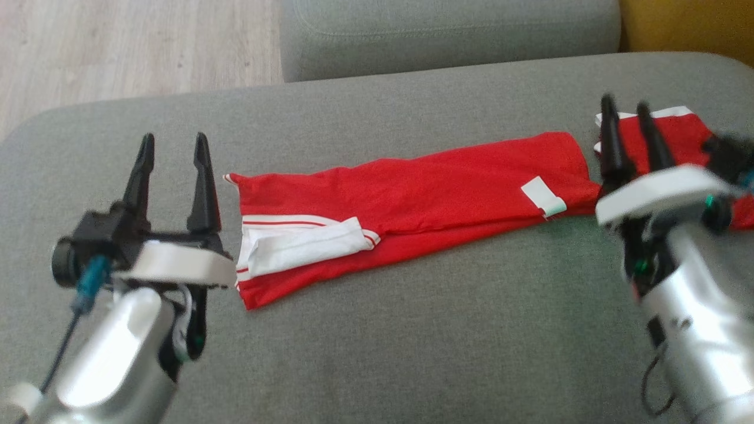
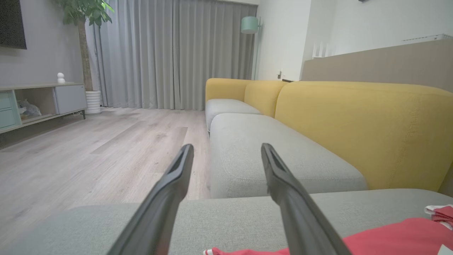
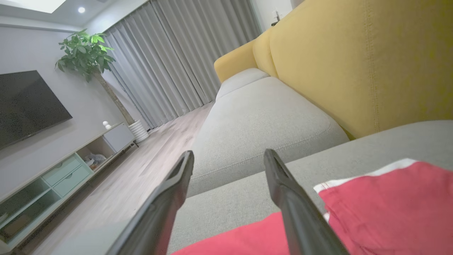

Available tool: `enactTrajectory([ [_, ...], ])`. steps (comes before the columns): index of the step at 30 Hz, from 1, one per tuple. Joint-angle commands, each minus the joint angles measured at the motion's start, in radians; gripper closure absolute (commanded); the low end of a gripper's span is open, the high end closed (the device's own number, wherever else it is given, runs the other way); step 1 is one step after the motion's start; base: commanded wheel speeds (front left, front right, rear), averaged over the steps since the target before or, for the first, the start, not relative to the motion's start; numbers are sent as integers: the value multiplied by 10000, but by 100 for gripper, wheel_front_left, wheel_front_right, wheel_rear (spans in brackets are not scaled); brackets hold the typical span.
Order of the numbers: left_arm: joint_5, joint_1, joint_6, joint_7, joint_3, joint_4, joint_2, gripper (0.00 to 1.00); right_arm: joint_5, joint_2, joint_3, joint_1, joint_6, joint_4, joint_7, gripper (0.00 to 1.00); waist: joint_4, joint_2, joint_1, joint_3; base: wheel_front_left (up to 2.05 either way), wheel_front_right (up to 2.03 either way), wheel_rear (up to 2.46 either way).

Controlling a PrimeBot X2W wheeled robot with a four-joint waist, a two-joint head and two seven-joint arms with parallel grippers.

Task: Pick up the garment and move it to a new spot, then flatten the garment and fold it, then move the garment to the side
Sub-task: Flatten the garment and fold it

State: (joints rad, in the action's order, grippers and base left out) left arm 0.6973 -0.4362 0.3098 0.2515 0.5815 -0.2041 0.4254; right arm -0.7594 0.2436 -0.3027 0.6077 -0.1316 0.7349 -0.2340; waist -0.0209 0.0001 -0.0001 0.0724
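Note:
The garment (image 1: 424, 200) is red with white trim and lies stretched in a long folded band across the grey sofa seat (image 1: 412, 330). Its white-edged left end sits just right of my left gripper (image 1: 174, 147), which is open and empty beside it. My right gripper (image 1: 625, 109) is also open and hovers over the garment's right part, near where a red flap with a white hem lies. The left wrist view catches the garment's edge (image 2: 396, 237) at the bottom right. Red cloth (image 3: 385, 205) shows beneath and right of the fingers in the right wrist view.
A second grey seat cushion (image 1: 447, 35) adjoins the far side. The yellow backrest (image 2: 361, 127) runs along the right. Wooden floor (image 1: 129, 47) lies past the seat's left edge. A TV cabinet (image 2: 39, 102), a potted plant (image 2: 86, 53) and curtains stand farther off.

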Motion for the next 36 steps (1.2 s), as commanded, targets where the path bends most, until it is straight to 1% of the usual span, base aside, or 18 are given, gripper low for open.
enactTrajectory([
  [1,-349,-44,95,97,-701,429,90,0,265,-267,119,-162,9,-434,-181,0,35,-1,1,-107,0,0,0],
  [6,-1385,1403,-122,100,-1588,823,-825,0,1700,-1143,1314,-1637,9,-1251,-270,0,49,-1,1,-207,0,0,0],
  [9,-1940,2148,-462,101,-2004,809,-1338,0,2194,-1607,1792,-2482,9,-1656,-273,0,49,-1,1,-178,0,0,0],
  [12,-2399,2565,-888,101,-2302,644,-1787,0,2450,-1808,1984,-2965,9,-1950,-274,0,86,-1,1,-78,0,0,0],
  [16,-2928,2652,-1356,102,-2772,537,-2276,0,2831,-1898,2157,-3188,9,-2275,-270,0,144,-1,1,121,0,0,0],
  [19,-3239,2582,-1691,102,-3057,452,-2527,0,3087,-1921,2250,-3232,9,-2439,-174,0,176,-1,1,259,0,0,0],
  [23,-3586,2391,-2161,102,-3233,268,-2701,0,3616,-1929,2411,-3111,9,-2641,44,0,261,-1,1,573,0,0,0],
  [25,-3735,2264,-2320,102,-3323,218,-2792,0,3896,-1930,2740,-2917,9,-2699,157,0,315,-1,1,781,0,0,0],
  [27,-3848,2171,-2442,102,-3446,174,-2886,0,3885,-1931,3166,-2668,9,-2614,427,0,368,-1,1,975,0,0,0],
  [32,-4162,1958,-2792,102,-3504,7,-3098,0,4589,-1932,4446,-1822,9,-1954,1080,0,566,-1,1,1486,0,0,0],
  [33,-4162,1958,-2792,102,-3504,7,-3098,0,4589,-1932,4446,-1822,9,-1954,1080,0,566,-1,1,1486,0,0,0],
  [36,-4317,1763,-2962,102,-3531,-54,-3214,0,4905,-1932,5081,-1307,9,-1373,1414,0,714,-1,1,1748,0,0,0],
])
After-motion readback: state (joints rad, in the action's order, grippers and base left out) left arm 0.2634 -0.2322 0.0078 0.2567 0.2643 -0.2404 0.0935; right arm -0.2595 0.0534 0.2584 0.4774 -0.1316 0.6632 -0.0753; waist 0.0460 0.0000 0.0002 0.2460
